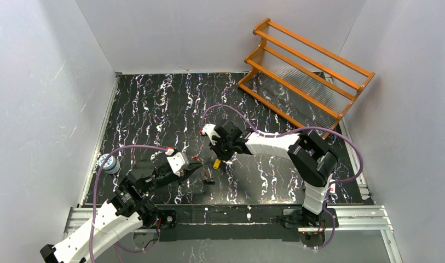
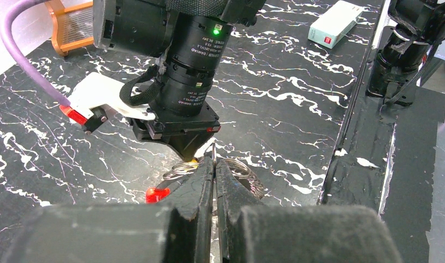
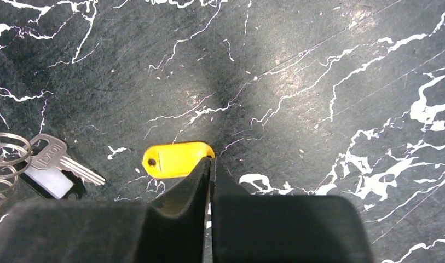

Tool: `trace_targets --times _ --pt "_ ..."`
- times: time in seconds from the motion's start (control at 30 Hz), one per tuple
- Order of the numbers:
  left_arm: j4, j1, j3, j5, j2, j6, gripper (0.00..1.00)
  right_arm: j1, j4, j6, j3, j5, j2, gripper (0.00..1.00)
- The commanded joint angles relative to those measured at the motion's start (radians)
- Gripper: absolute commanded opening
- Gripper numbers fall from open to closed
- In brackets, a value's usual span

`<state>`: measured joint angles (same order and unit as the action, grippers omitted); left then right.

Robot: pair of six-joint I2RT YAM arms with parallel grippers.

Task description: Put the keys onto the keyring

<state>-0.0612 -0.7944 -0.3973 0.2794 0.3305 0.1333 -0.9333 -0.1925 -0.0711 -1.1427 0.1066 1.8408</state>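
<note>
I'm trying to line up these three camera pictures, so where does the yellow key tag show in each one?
Top external: yellow tag just below centre, at the right gripper tip.
Left wrist: only a yellow sliver mid-frame, under the right gripper.
Right wrist: lower centre-left, its right end at that gripper's tip.
Shared landmark: the right gripper, its tip at the tag in all three.

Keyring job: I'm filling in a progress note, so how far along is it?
Done: nothing clearly; the silver key lies beside the keyring, and I cannot tell if it is threaded. In hand: the left fingers are shut on nothing, above the keyring, the right fingers pinch one end of a yellow tag. Still to do: getting the keys onto the ring.
</note>
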Motion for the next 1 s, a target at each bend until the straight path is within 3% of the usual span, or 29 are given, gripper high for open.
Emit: trace_targets --times 0.0,0.63,0.8,0.97 --pt "0.026 -0.002 -0.008 0.010 -0.008 -0.003 0.00 -0.008 -0.018 -0.015 -0.037 -0.011 -0.004 0.03" --pt "0.024 -0.003 -0.017 0.006 0.002 0.022 0.00 0.000 -0.052 0.017 -0.001 -0.020 -0.289 0.01" --pt "0.013 -0.003 -0.027 -0.011 0.019 0.031 0.00 0.045 0.009 0.038 0.059 0.071 -0.402 0.01" --pt "0.013 -0.003 -0.034 0.000 0.024 0.051 0.00 0.088 -0.052 0.030 0.037 0.294 -0.456 0.01"
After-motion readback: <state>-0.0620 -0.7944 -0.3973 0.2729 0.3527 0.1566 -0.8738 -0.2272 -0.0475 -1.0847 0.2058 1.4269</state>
